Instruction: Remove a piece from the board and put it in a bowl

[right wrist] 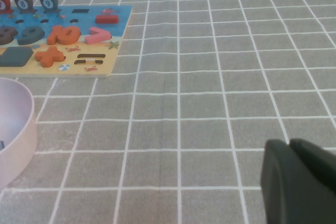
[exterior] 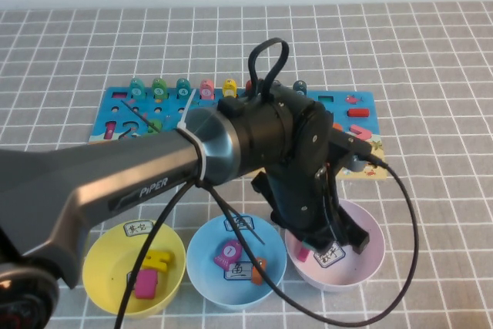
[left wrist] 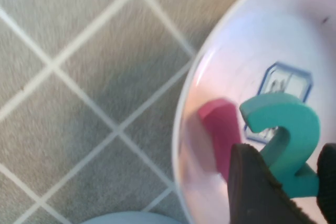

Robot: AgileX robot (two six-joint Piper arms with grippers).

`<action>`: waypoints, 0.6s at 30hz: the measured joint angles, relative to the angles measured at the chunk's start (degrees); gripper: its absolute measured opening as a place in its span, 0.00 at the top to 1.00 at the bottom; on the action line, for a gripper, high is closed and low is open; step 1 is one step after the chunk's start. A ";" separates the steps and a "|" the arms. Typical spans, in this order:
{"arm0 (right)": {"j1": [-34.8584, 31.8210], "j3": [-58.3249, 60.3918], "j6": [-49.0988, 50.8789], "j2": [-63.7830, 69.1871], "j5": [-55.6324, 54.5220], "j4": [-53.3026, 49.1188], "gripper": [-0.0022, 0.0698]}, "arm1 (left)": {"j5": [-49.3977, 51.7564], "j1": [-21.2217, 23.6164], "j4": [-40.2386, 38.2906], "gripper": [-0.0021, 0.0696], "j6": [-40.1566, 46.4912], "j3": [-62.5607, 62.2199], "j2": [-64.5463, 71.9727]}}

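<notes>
A: Hanging over the pink bowl (left wrist: 220,66) at near right, the teal 2 (left wrist: 286,140) sits pinched in the left gripper (left wrist: 283,182).

B: Risk?

A: It may snag on a finger on release. The right gripper (right wrist: 299,182), off right, looks closed and empty.

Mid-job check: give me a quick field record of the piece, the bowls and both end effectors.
piece: teal "2" between the left end effector's fingers, inside the pink bowl
pink bowl contents: one magenta piece
left end effector: down in the pink bowl
right end effector: low over bare table, right of the board
other bowls: yellow, blue, each holding pieces
</notes>
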 joint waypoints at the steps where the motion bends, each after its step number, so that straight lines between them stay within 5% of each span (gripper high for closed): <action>1: 0.00 0.00 0.00 0.00 0.00 0.00 0.99 | 0.40 0.00 0.00 0.66 0.00 -0.73 0.00; 18: 0.00 0.00 0.00 0.00 0.00 0.00 0.99 | 4.13 0.00 1.22 0.64 2.17 -3.20 0.10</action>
